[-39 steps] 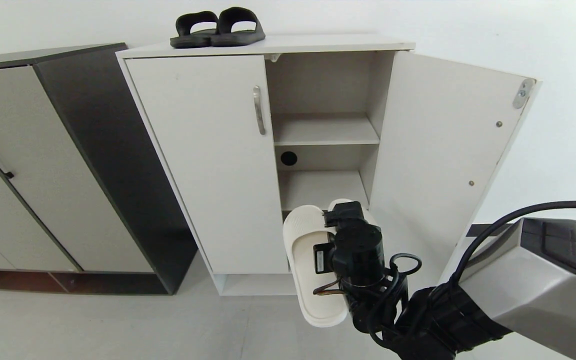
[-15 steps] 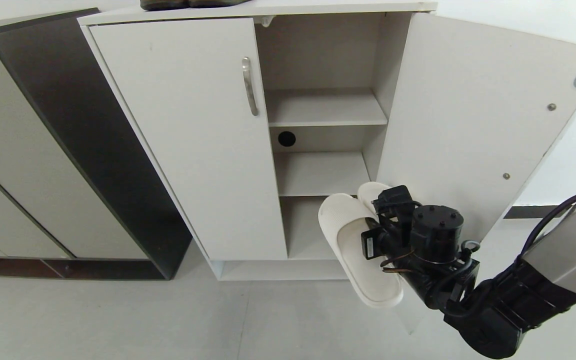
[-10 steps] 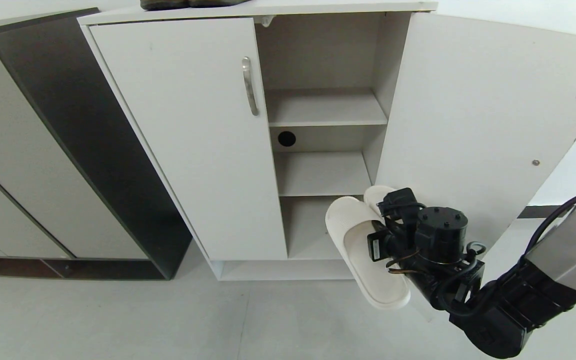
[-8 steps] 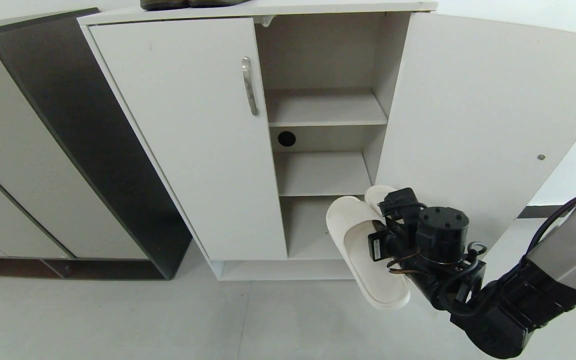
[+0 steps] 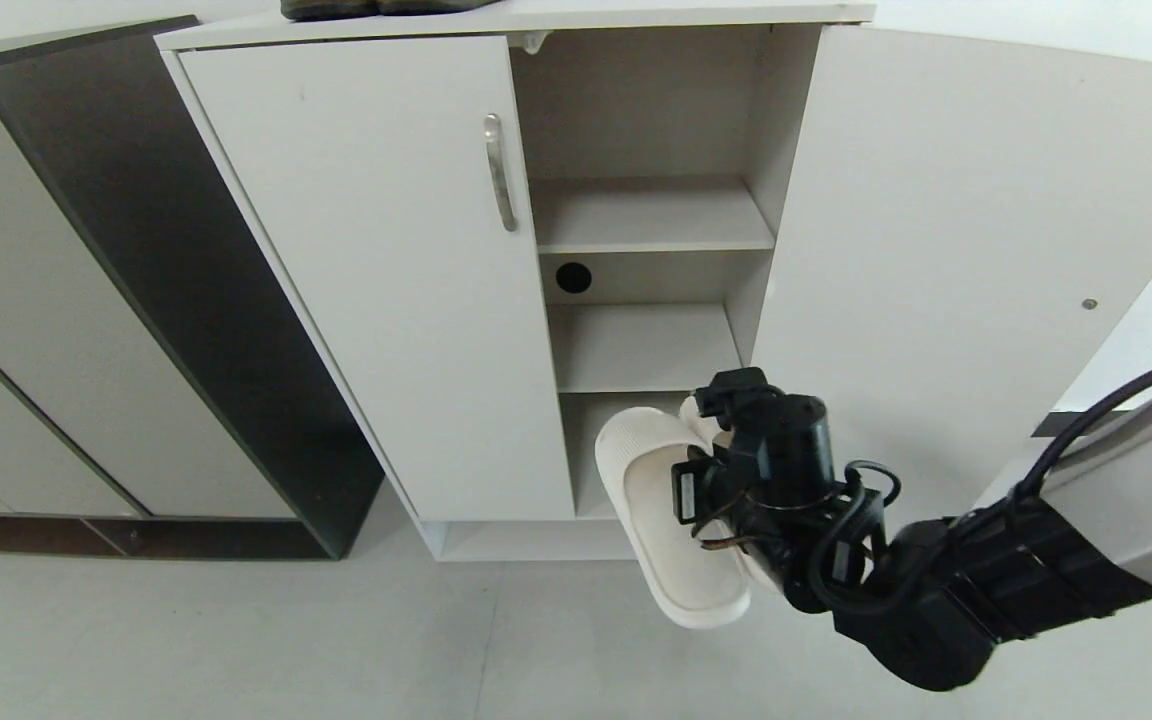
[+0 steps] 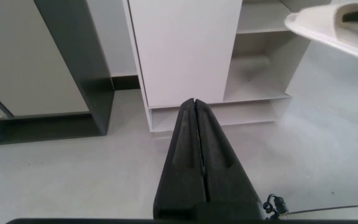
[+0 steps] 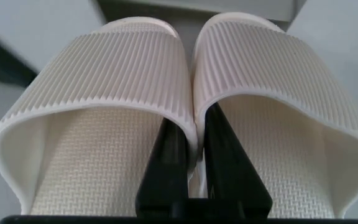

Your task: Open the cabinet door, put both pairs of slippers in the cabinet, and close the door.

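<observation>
Gripping both white slippers [image 5: 671,530], the right hand [image 7: 196,121] seemingly hides the farther one

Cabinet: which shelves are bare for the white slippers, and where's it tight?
Upper shelf and middle shelf are bare, between the closed left door and the open door. Bottom compartment looks bare where visible. Crowded: its mouth, where the right end effector holds the white slippers.
</observation>
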